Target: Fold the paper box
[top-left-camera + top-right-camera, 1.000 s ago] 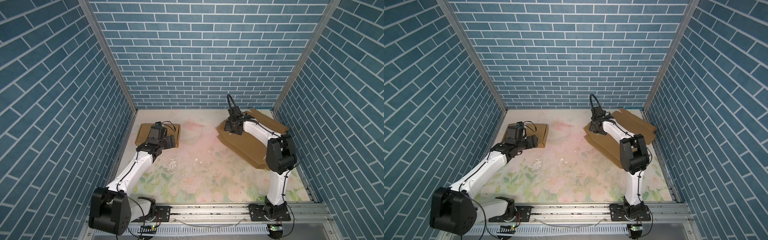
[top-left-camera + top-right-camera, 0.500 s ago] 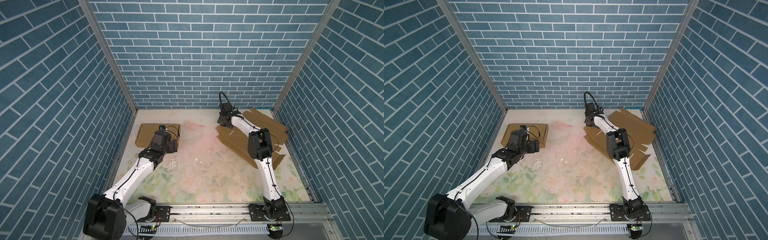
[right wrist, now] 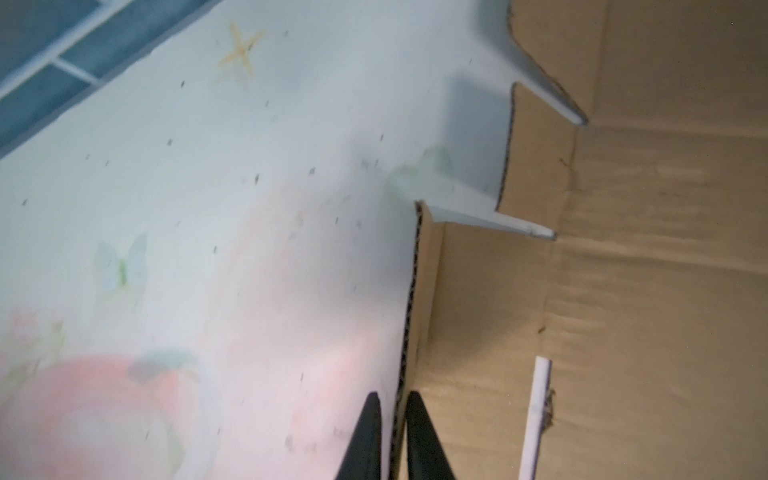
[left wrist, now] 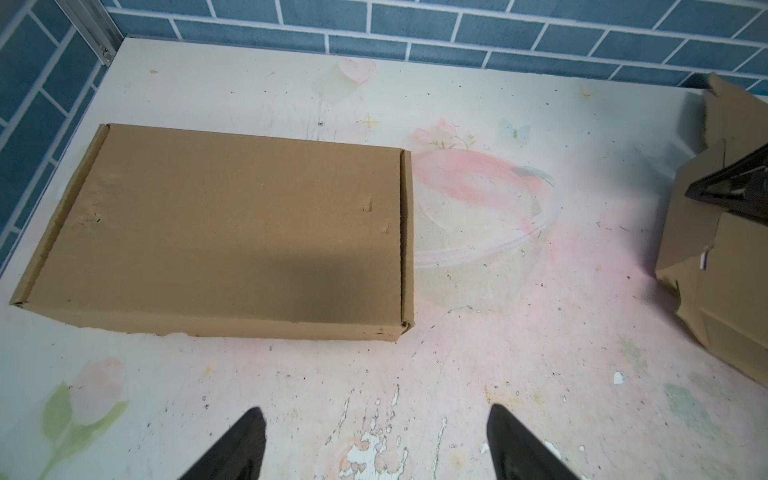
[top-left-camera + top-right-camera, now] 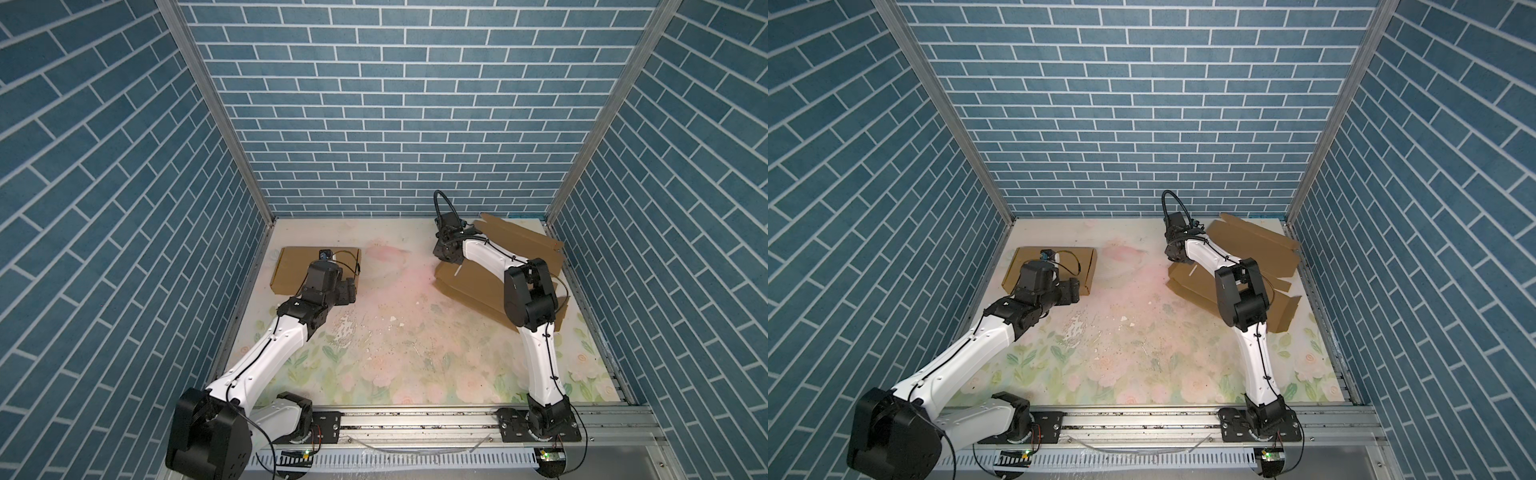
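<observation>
One brown corrugated-cardboard box blank (image 5: 469, 286) | judged light, stiff | edge (image 3: 409, 311) is pinched by right gripper (image 3: 391, 398) | left gripper (image 4: 374, 409) spread, empty

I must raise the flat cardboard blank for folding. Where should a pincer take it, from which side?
Probably the upturned edge strip of the blank, toward the table centre, from above, straddling it: it stands up, thin enough to pinch. The right pincer grips there.
</observation>
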Robot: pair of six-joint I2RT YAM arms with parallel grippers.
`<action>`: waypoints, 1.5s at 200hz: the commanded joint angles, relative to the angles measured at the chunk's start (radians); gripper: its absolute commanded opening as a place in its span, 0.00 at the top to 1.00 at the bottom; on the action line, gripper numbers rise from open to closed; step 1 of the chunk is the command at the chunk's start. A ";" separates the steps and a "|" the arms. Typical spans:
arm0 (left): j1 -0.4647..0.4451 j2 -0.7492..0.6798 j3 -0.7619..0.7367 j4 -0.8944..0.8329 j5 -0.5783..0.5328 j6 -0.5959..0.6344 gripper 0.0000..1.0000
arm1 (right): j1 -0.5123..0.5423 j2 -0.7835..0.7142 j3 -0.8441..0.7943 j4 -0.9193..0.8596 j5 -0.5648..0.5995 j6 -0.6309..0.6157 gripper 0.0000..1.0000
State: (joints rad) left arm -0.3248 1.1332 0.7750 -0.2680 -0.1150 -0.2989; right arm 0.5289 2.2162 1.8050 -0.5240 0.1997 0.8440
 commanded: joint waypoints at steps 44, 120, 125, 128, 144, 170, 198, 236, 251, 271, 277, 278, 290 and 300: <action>0.025 -0.080 0.114 -0.112 0.043 0.025 0.01 | 0.317 -0.086 -0.040 0.040 -0.061 0.066 0.79; 0.234 -0.109 0.189 -0.204 0.395 -0.004 0.17 | 0.299 -0.363 -0.262 0.059 -0.226 -0.282 0.35; 0.230 -0.097 0.200 -0.225 0.402 -0.002 0.19 | 0.277 -0.397 -0.294 0.059 -0.237 -0.290 0.33; 0.226 -0.091 0.206 -0.236 0.404 0.001 0.20 | 0.264 -0.418 -0.315 0.061 -0.246 -0.295 0.32; 0.175 -0.070 0.214 -0.275 0.382 0.015 0.22 | 0.174 -0.540 -0.435 0.075 -0.228 -0.316 0.27; 0.088 -0.051 0.175 -0.266 0.360 -0.016 0.23 | 0.051 -0.720 -0.607 0.119 -0.094 -0.359 0.10; 0.002 0.010 0.124 -0.207 0.348 -0.067 0.23 | -0.159 -0.797 -0.715 0.147 -0.256 -0.353 0.02; -0.032 0.134 0.110 -0.167 0.378 -0.082 0.23 | -0.328 -0.838 -0.796 0.126 -0.429 -0.287 0.11; -0.046 0.177 0.103 -0.152 0.388 -0.082 0.23 | -0.362 -0.862 -0.838 0.127 -0.448 -0.265 0.13; -0.060 0.227 0.093 -0.114 0.412 -0.095 0.23 | -0.389 -0.888 -0.881 0.126 -0.468 -0.248 0.15; -0.064 0.238 0.092 -0.105 0.417 -0.097 0.23 | -0.392 -0.897 -0.895 0.126 -0.463 -0.243 0.15; -0.064 0.240 0.093 -0.104 0.418 -0.098 0.23 | -0.393 -0.898 -0.897 0.125 -0.462 -0.242 0.15; -0.066 0.258 0.090 -0.088 0.424 -0.107 0.23 | -0.403 -0.918 -0.926 0.131 -0.445 -0.226 0.16; -0.065 0.271 0.086 -0.070 0.432 -0.113 0.23 | -0.415 -0.927 -0.945 0.131 -0.438 -0.209 0.17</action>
State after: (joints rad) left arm -0.3832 1.3819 0.8810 -0.3943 0.2882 -0.3908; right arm 0.1349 1.3361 0.9173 -0.3882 -0.2253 0.5797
